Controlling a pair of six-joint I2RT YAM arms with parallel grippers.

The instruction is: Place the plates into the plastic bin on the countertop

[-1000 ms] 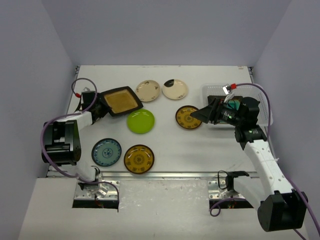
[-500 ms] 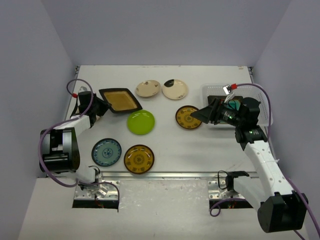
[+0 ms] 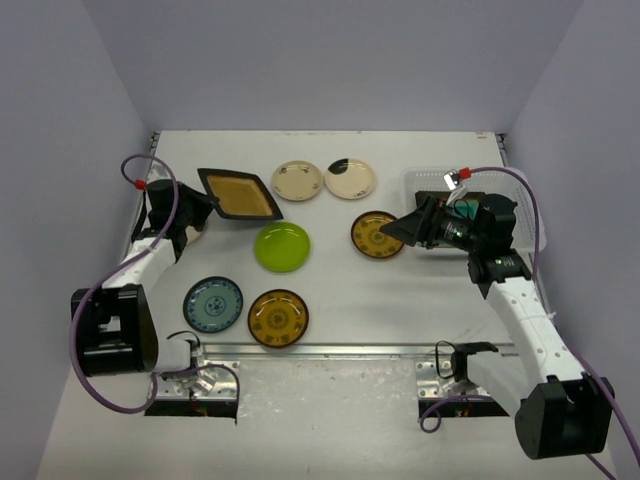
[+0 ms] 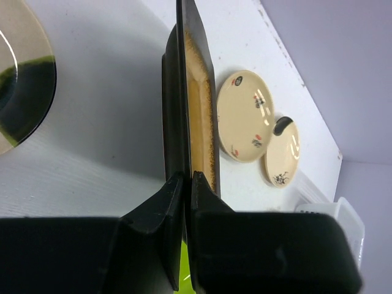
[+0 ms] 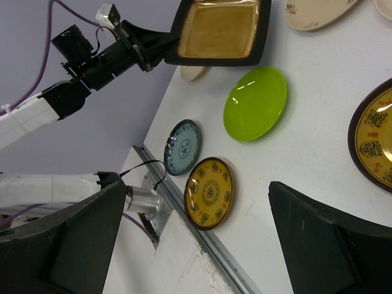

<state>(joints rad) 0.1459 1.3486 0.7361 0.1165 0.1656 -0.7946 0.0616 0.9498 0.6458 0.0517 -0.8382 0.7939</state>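
Observation:
My left gripper [image 3: 203, 206] is shut on the rim of the dark-rimmed amber square plate [image 3: 240, 195] and holds it tilted above the countertop [image 3: 420, 290] at the back left. In the left wrist view the pads [image 4: 174, 190] pinch the plate [image 4: 199, 104], seen edge-on. My right gripper [image 3: 408, 230] is open and empty, just left of the plastic bin [image 3: 515, 185]; its wide-apart fingers [image 5: 331, 245] frame the table. A dark shape in the bin sits mostly hidden behind the gripper. Two cream plates [image 3: 297, 180] [image 3: 351, 178], a lime plate [image 3: 281, 246], two patterned amber plates [image 3: 377, 234] [image 3: 278, 317] and a blue plate [image 3: 213, 304] lie flat.
A cream plate with a dark green patch [image 4: 18, 92] lies under my left arm. The metal strip [image 3: 330, 350] runs along the front edge. Lavender walls [image 3: 60, 150] close in the left, back and right sides.

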